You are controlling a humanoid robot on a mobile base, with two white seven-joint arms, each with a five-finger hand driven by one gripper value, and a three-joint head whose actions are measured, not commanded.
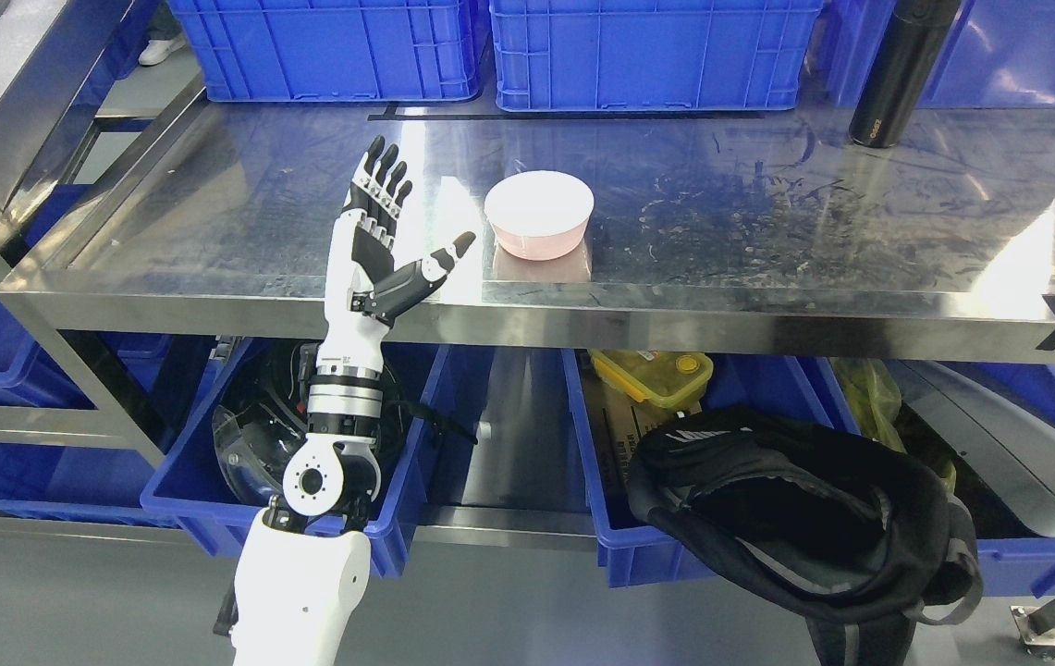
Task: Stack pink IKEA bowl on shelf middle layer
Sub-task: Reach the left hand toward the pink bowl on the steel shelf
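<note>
Steel shelf (767, 231), broad and scuffed, with blue crates (647, 51) along the back. Left hand (379, 236) raised over the front edge, fingers spread, holding nothing. Pink bowl (539, 215) upright near the front edge, just right of the thumb, apart.

Blue crates everywhere, plus random clutter

Two blue crates (490, 46) up back, black flask (897, 74) standing at right; below, a black backpack (795, 518) leans on a bin holding a yellow lunchbox (656, 375).
</note>
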